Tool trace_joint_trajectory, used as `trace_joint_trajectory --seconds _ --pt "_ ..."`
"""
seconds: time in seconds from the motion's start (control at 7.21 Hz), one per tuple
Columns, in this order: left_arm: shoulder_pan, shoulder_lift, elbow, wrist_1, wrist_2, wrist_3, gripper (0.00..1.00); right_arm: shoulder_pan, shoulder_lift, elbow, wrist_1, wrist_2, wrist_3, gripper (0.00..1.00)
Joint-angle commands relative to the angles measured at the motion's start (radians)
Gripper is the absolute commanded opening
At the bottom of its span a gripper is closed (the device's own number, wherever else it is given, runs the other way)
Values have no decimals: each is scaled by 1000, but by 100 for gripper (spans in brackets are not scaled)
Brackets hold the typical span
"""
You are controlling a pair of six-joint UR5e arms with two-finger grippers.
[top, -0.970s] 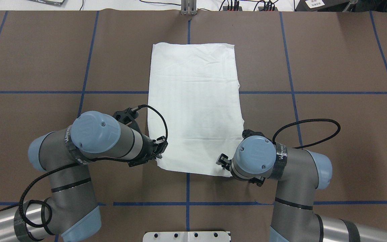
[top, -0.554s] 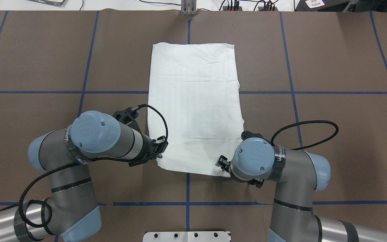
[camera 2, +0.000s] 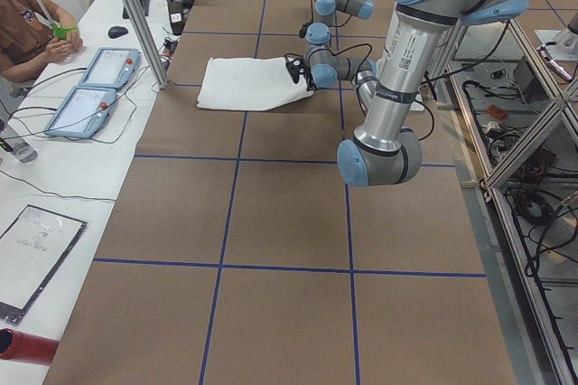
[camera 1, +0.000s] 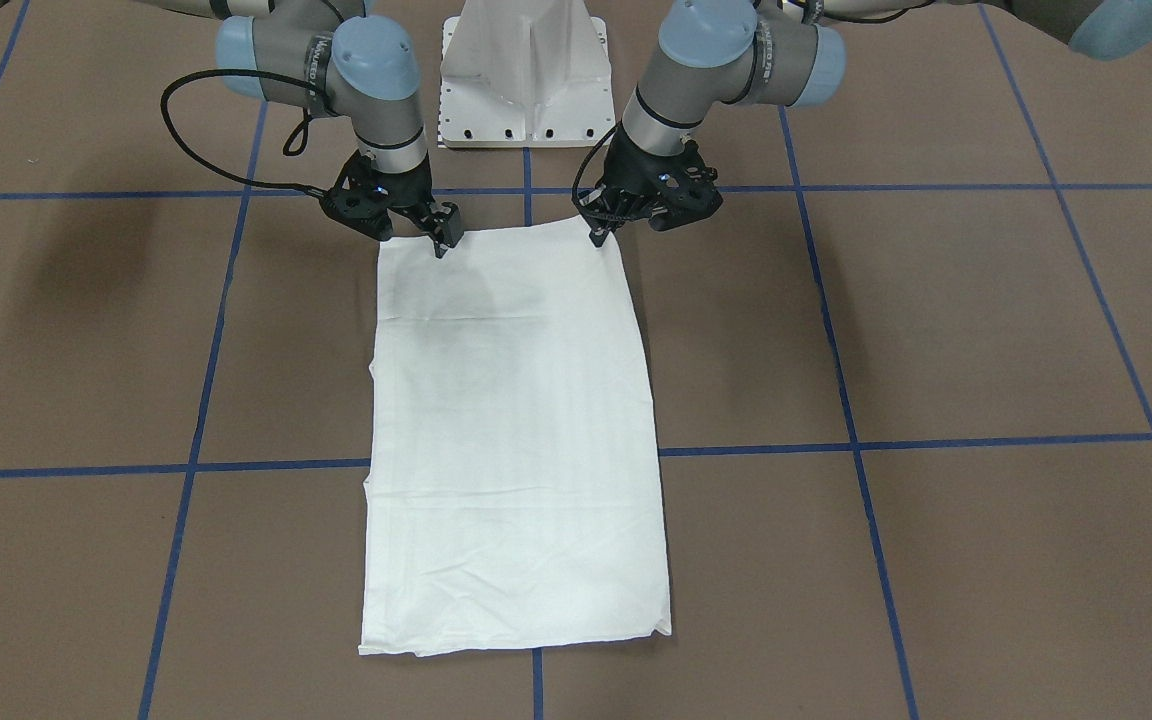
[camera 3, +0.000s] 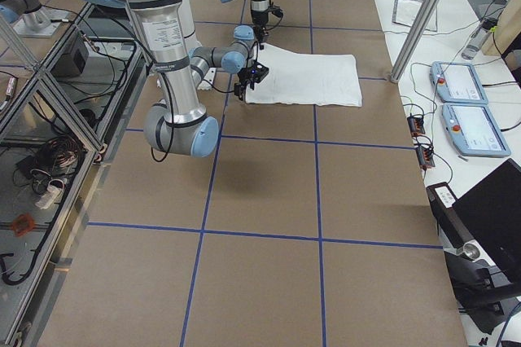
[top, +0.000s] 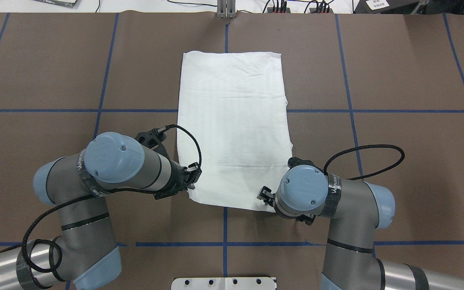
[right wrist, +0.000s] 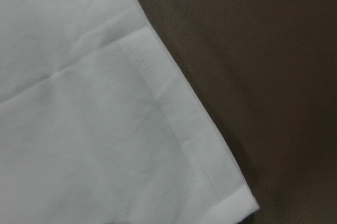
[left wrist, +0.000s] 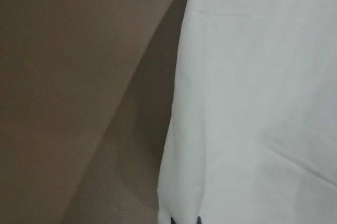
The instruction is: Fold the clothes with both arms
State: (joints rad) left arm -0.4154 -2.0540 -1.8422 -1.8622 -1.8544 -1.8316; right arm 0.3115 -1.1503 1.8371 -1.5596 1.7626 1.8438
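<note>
While the brown table with its blue tape grid fills most of my screens, the white T-shirt lies along its middle as one long rectangle, flat but for the near corner held up by the left gripper, no sleeves showing, one short edge towards the robot's base. The left arm and the right arm both bend down to that near edge, one at each corner.

The left gripper sits right at its corner and the right gripper touches the cloth just inside the other. The left set of jaws has closed on fabric; the right set is still open and merely rests on it. The right wrist camera shows only the stitched hem and the bare corner, lying flat.

My worry is the lift. If one gripper has only the top layer, or nothing, the near edge will rise lopsided and the fold will go skewed. Uneven arm speeds could drag the whole shirt and open the layers underneath.
</note>
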Motion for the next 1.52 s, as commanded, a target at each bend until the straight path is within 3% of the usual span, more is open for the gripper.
trace_joint_trajectory --seconds 0.0,0.55,0.83,0.97,1.39 --pt "1 0 3 -2 0 0 0 0 0 -7 4 1 -2 100" --pt "1 0 1 0 0 0 0 0 3 -18 9 1 -3 96" --pt "1 0 1 0 1 -2 0 1 9 -18 9 1 -2 32" --pt "1 0 1 0 1 0 0 1 11 -18 9 1 -3 14" --pt "1 0 3 0 1 0 0 11 15 -19 9 1 -11 0"
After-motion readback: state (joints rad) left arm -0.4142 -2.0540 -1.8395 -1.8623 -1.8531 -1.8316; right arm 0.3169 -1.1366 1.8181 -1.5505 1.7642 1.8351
